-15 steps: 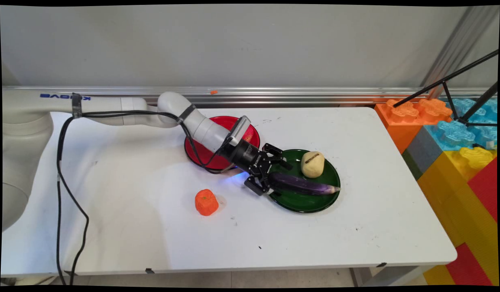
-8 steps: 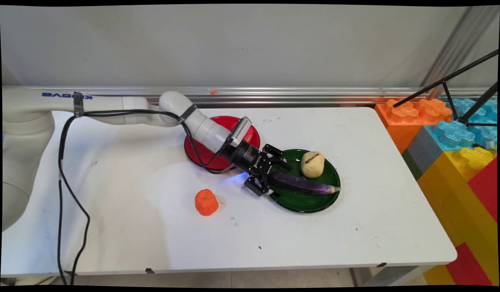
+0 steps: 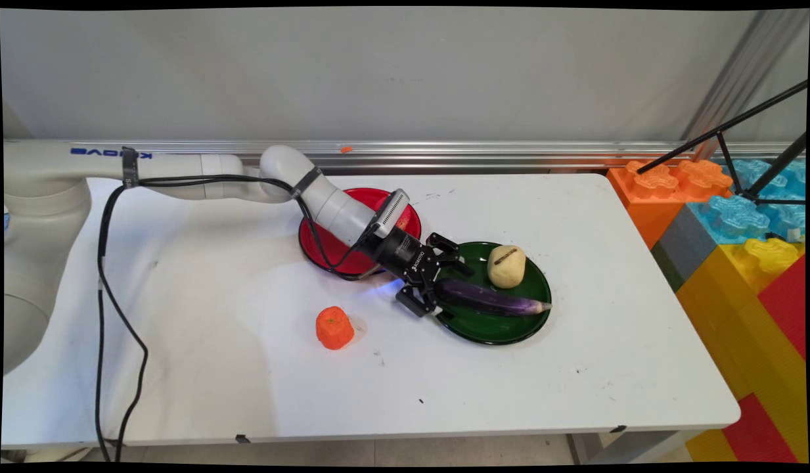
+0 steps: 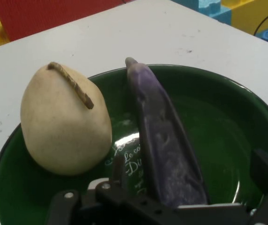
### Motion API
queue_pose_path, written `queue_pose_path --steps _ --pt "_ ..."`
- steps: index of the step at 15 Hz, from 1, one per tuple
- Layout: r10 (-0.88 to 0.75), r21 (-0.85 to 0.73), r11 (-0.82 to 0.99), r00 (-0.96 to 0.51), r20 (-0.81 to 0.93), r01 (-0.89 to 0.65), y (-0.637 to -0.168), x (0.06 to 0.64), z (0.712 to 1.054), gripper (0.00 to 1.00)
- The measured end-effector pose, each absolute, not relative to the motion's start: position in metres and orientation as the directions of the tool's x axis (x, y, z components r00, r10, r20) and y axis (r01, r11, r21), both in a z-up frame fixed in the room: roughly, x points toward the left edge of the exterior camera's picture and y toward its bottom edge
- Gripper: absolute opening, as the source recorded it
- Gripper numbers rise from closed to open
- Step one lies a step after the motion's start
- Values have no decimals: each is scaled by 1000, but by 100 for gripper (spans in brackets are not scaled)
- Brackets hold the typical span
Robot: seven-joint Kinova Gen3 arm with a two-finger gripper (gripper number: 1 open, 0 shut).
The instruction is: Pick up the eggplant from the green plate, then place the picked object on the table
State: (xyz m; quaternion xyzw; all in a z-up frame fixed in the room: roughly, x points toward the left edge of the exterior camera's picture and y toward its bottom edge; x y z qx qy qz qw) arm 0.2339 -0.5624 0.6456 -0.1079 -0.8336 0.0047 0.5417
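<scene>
Little changed in last second: gripper (image 3: 442, 289) sits at same spot, arm behind it lifted tiny bit. Nothing on table (image 3: 608, 341) moved.

Gripper wide apart, not squeezing. Two fingers (image 4: 265, 169) sit on either side of eggplant (image 3: 490, 299) at its thick left end. Cannot tell if they touch it.

Eggplant lies flat in green plate (image 3: 496, 336). Pear (image 3: 506, 266) sits in same plate, just beyond eggplant. Red plate (image 3: 414, 226) left and farther back, under arm. Orange toy fruit (image 3: 334, 327) alone on table, nearer, left.
</scene>
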Motion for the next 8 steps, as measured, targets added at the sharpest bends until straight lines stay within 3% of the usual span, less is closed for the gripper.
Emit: queue_pose_path --steps 1,2,8 --pt "188 -126 976 -391 901 177 -563 234 646 100" --pt "191 -129 975 -390 901 179 -564 233 647 0" --pt "202 -140 973 -387 900 182 -567 232 652 0"
